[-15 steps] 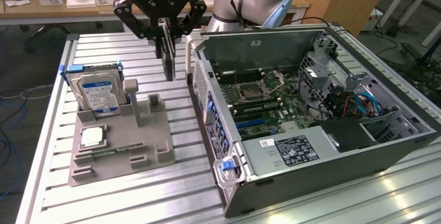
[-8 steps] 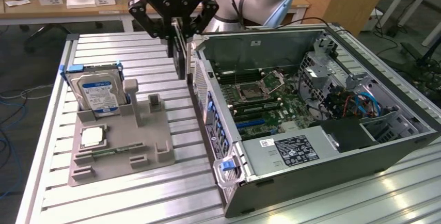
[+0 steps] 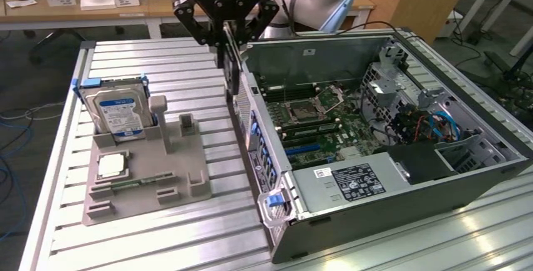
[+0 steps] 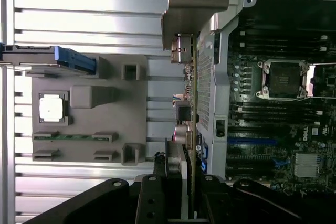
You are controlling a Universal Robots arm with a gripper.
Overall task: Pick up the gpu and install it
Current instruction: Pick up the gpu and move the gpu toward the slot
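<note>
Tool point(image 3: 226, 34) grips gpu point(image 4: 184, 113) edge-on; card face hidden.

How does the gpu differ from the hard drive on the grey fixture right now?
The gpu is held in the gripper beside the computer case wall; the hard drive stands in the grey fixture. The gpu is a thin dark card; the hard drive is thicker, with a blue-and-white label. Both are upright.
</note>
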